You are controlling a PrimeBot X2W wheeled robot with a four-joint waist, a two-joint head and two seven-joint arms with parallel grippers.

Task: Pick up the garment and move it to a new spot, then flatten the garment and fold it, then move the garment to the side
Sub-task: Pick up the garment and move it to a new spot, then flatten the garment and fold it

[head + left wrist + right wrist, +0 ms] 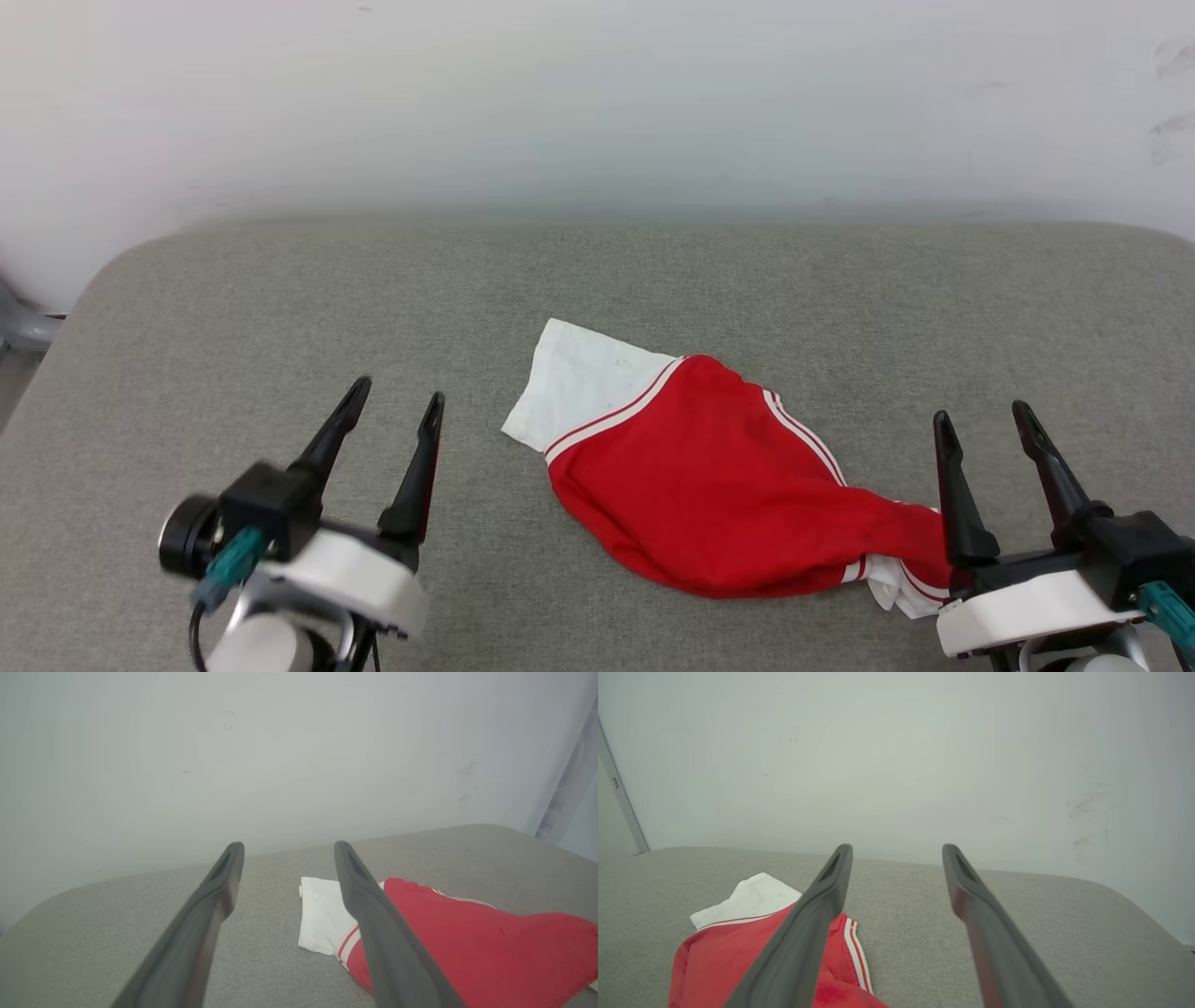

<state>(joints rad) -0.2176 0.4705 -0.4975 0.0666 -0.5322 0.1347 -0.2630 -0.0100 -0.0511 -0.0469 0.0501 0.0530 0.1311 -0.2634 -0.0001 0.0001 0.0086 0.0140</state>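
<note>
The left gripper point(399, 391) is open, its two dark fingers spread with nothing between them. In its wrist view point(288, 845) grey cloth surface point(261, 952) and part of a white sleeve show through the gap. The garment point(709, 476) lies to this gripper's right, apart from it. The nearest part is a white sleeve point(583, 387), just ahead of the fingertips and off to the right. In the left wrist view the right finger crosses in front of the sleeve point(322, 914) and the red body point(467, 938). Whether finger and cloth touch cannot be told.

The right gripper point(982, 413) is open too, fingers wide and holding nothing. In its wrist view point(897, 847) bare surface point(901, 933) shows between them. The garment lies to its left. The bunched, narrow end reaches the base of the left finger, where a scrap of white with red stripes pokes out. In the right wrist view that finger passes over the red cloth point(719, 961). Contact cannot be judged there either.

So the garment sits between the two grippers, closer to the right one. It is crumpled rather than flat. The side facing up is plain red, with paired white stripes where the sleeve joins and along a seam toward the right gripper. Beyond both sets of fingertips the surface point(280, 308) runs on to a pale wall point(597, 93) with faint scuff marks.
</note>
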